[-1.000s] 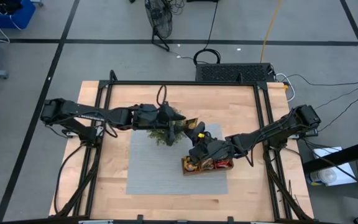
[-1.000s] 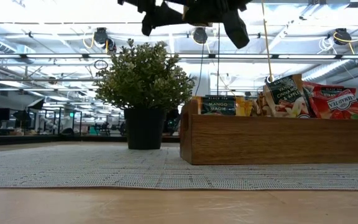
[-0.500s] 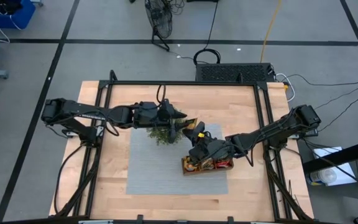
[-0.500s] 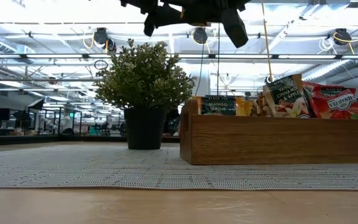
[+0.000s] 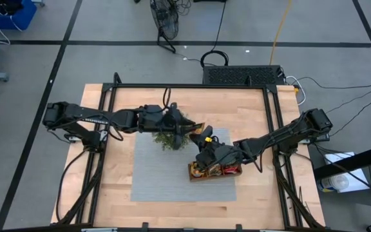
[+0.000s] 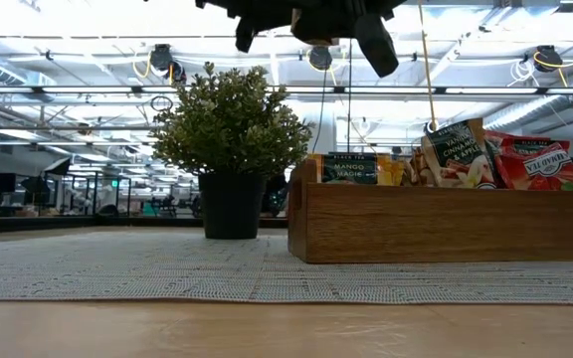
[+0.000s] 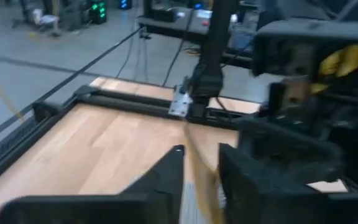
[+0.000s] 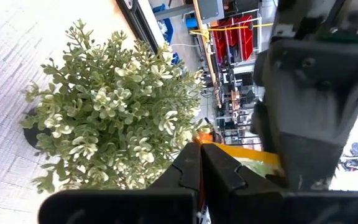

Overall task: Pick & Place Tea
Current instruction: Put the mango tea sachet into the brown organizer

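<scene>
1. Handover of one tea sachet (image 5: 198, 126) is judged to be the step in hand; the sachet is held in the air at 3 o'clock of the plant (image 5: 167, 138).
2. The right gripper (image 5: 205, 136) is seen closed on one edge of the sachet.
3. The left gripper (image 5: 190, 127) is set with its fingers (image 7: 166, 177) slightly apart and the sachet edge-on between them.
4. The left jaws should be fully closed before the right grip is released.
5. The wooden tray (image 5: 215, 174) is found at 5 o'clock of the plant.
</scene>
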Action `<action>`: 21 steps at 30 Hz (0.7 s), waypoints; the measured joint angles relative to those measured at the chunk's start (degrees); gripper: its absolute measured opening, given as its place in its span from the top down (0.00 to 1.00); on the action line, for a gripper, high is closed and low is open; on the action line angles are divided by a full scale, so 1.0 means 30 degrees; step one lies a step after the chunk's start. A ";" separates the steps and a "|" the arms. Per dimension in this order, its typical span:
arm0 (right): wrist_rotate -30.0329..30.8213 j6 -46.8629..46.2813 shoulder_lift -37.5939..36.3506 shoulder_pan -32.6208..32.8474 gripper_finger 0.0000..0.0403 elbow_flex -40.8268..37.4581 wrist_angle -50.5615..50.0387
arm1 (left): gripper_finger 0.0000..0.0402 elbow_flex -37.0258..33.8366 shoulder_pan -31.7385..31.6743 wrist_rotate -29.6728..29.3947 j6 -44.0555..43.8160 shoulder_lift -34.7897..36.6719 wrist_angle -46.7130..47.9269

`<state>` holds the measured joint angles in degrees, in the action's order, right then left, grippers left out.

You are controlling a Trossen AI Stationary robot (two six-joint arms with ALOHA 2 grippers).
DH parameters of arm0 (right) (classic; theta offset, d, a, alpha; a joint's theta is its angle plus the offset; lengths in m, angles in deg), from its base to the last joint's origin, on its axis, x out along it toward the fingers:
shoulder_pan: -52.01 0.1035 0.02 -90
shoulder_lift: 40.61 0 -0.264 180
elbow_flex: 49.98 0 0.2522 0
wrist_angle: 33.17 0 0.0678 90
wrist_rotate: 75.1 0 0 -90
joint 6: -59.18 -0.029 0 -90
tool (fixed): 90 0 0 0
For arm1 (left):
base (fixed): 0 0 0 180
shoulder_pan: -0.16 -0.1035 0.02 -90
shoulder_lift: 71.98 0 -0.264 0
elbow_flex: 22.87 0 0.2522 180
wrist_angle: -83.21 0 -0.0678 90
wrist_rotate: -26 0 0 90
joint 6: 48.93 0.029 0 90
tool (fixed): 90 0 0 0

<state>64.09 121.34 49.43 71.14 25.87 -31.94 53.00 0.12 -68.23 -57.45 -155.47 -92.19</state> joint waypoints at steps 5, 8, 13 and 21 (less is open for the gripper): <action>-0.0445 -0.1095 0.0000 0.0000 1.00 -0.0236 -0.0177 | 0.97 0.0000 0.0000 0.0924 0.1269 0.0007 -0.0138; -0.0725 -0.1104 0.0000 0.0007 1.00 -0.0600 0.0205 | 0.98 -0.0007 0.0005 0.0982 0.1487 0.0007 0.0092; -0.0917 -0.1054 0.0000 0.0015 1.00 -0.0867 0.0449 | 0.99 -0.0015 0.0054 0.1285 0.1634 0.0007 0.0225; -0.0929 -0.2747 0.0000 0.0044 0.98 -0.0911 0.0965 | 1.00 -0.0015 0.0051 0.0796 0.2317 0.0007 0.0201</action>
<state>61.30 113.10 49.43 71.28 23.13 -29.04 52.95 0.28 -65.84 -50.50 -155.44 -91.59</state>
